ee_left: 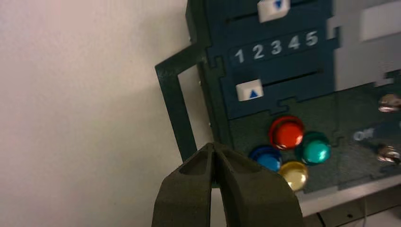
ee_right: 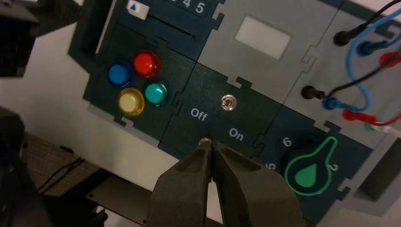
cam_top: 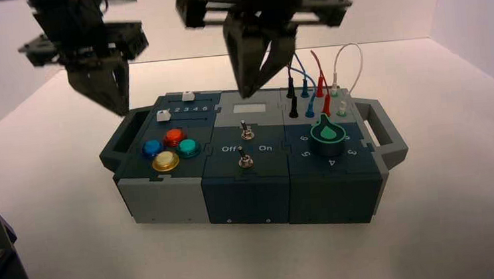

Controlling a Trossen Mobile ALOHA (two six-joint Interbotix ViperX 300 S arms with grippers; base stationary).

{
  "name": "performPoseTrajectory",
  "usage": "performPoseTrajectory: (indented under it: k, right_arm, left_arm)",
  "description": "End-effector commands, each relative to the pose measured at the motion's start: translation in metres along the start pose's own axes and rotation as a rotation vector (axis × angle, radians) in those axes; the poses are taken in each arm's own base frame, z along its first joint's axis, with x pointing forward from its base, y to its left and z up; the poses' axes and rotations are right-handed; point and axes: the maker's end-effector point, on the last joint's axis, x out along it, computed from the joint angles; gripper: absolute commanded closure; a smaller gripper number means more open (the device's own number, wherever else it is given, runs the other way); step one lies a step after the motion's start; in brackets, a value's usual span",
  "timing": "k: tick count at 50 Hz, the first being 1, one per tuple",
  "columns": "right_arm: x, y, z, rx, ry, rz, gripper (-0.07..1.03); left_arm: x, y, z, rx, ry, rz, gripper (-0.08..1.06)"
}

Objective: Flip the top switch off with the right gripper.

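Note:
The top switch (cam_top: 246, 131) is a tiny silver toggle on the box's dark middle panel, just behind the "Off" and "On" lettering; it also shows in the right wrist view (ee_right: 228, 102). A second toggle alike (cam_top: 245, 159) stands in front of it and peeks out at my right fingertips in the right wrist view (ee_right: 204, 141). My right gripper (cam_top: 254, 91) is shut and empty, hovering above the dark middle panel near the top switch, apart from it; it also shows in its own view (ee_right: 211, 144). My left gripper (cam_top: 119, 108) is shut, hanging over the box's left handle (ee_left: 213, 146).
The box (cam_top: 169, 202) carries coloured push buttons (cam_top: 168, 149) at the left, two white sliders (cam_top: 188, 96) behind them, a round dial with a green pointer (cam_top: 328, 135) at the right, and plugged wires (cam_top: 313, 81) at the back right. Handles stick out at both ends.

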Motion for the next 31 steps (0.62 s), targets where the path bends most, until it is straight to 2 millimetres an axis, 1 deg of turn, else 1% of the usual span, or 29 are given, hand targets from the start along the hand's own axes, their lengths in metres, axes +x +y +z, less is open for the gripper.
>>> performPoseTrajectory:
  k: [1,9,13,19,31]
  right_arm:
    - [-0.024,0.002,0.006,-0.048,-0.06,0.049,0.98]
    - [-0.033,-0.01,0.007,-0.122,-0.087,0.052,0.98]
    - [-0.036,-0.014,0.004,-0.149,-0.088,0.05,0.98]
    - [-0.037,-0.018,-0.001,-0.166,-0.082,0.046,0.98]
    - [-0.033,-0.026,-0.01,-0.176,-0.051,0.021,0.98]
  left_arm:
    - [-0.024,-0.005,0.019,0.028,-0.066,-0.011,1.01]
    - [-0.038,-0.008,0.035,0.06,-0.098,-0.013,1.01]
    - [-0.044,-0.01,0.042,0.069,-0.12,-0.014,1.01]
    - [-0.048,-0.01,0.045,0.084,-0.137,-0.015,1.01]
    - [-0.047,-0.011,0.047,0.085,-0.14,-0.015,1.01]
